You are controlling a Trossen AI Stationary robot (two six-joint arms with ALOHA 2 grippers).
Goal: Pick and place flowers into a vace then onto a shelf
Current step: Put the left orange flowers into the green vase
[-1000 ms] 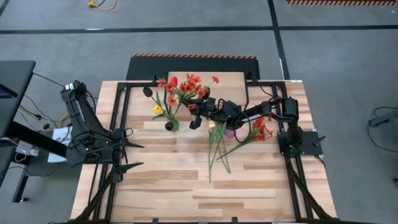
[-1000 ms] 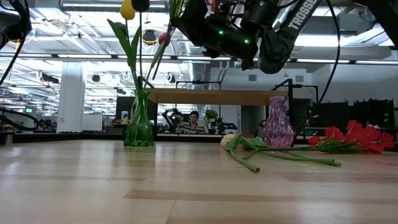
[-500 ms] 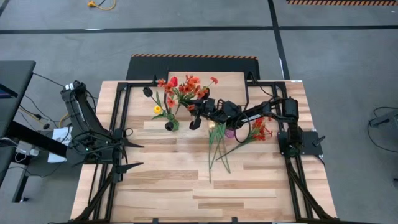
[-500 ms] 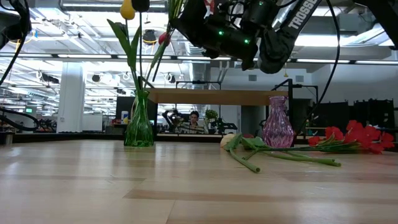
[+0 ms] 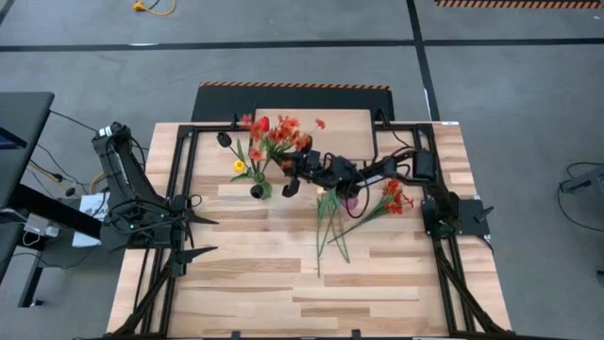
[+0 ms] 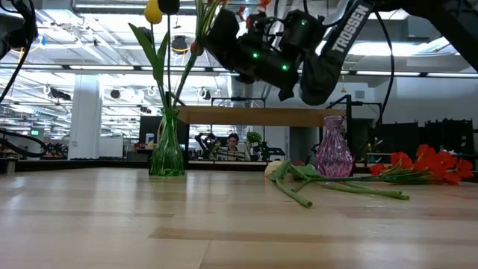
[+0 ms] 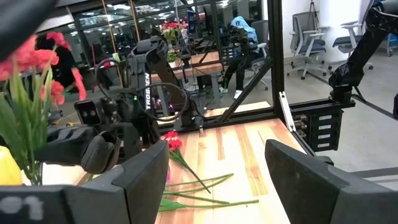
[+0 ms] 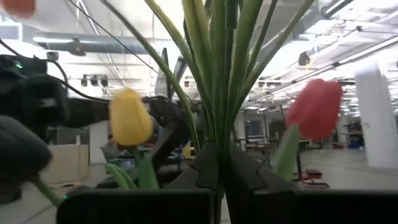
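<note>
The flowers (image 8: pixel 224 93) are partly placed: the right gripper (image 5: pixel 294 168) pinches a bunch of stems just above the green vase (image 6: pixel 167 146), which already holds tulips. More stems (image 5: pixel 330 222) lie on the bench (image 5: pixel 283 283) behind it, around a pink vase (image 6: pixel 331 147). The shelf (image 6: pixel 261 116) looks bare. The left gripper (image 5: pixel 203 236), spread, waits well apart. Blossom colours in the held bunch are cut off.

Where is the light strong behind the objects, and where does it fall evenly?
Low view: ceiling lights behind the right gripper leave it a dark shape. Right wrist view: the flowers it holds are lit from behind too. High view: even light on the table, faint shadows, left gripper waiting at its left.
</note>
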